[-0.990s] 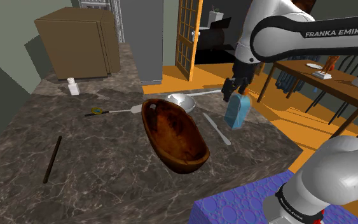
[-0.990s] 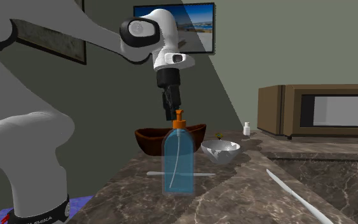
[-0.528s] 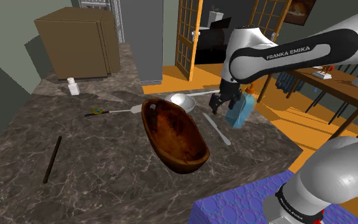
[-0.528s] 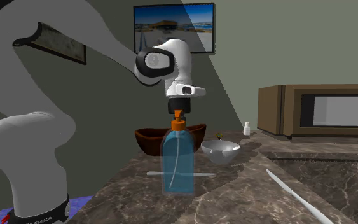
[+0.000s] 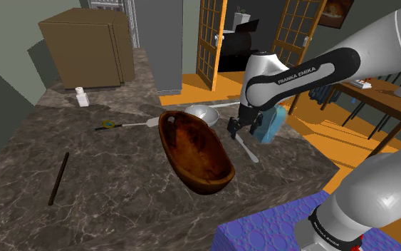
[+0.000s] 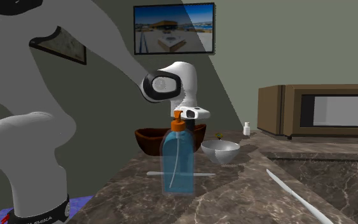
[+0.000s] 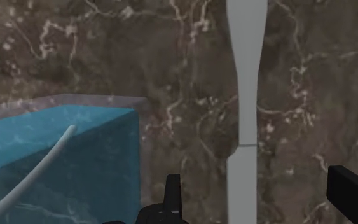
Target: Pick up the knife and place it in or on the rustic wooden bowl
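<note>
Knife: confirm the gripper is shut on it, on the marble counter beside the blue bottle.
Not shut: the wrist view shows the gripper open, fingers either side of the knife, which lies on the marble counter beside the blue bottle.

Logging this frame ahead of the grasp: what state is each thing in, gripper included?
Knife: lying flat on the counter, not held.
Gripper: open, a finger on either side of the knife, pushing against the soap bottle.
Wooden bowl: upright, empty.
Soap bottle: tilted beside the gripper.
Metal bowl: upright.
Microwave: door shut.
</note>
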`<act>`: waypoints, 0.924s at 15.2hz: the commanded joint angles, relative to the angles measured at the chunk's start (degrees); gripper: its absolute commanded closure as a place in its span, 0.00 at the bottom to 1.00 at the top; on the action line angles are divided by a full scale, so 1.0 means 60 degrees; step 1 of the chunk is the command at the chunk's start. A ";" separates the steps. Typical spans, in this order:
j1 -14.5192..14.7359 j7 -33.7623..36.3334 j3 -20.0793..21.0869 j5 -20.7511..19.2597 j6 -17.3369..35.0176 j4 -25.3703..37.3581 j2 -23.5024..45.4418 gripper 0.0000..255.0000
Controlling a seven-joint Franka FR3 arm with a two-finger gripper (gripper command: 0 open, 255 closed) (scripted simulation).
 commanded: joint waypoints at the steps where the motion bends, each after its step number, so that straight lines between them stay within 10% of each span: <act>1: -0.0010 0.0022 0.0012 -0.0016 0.0302 -0.0119 0.0182 0.00; 10: -0.0023 0.0033 0.0024 -0.0030 0.0546 -0.0212 0.0333 0.00; 11: -0.0025 0.0033 0.0024 -0.0031 0.0544 -0.0202 0.0341 1.00; 14: -0.0024 0.0031 0.0023 -0.0030 0.0520 -0.0192 0.0327 1.00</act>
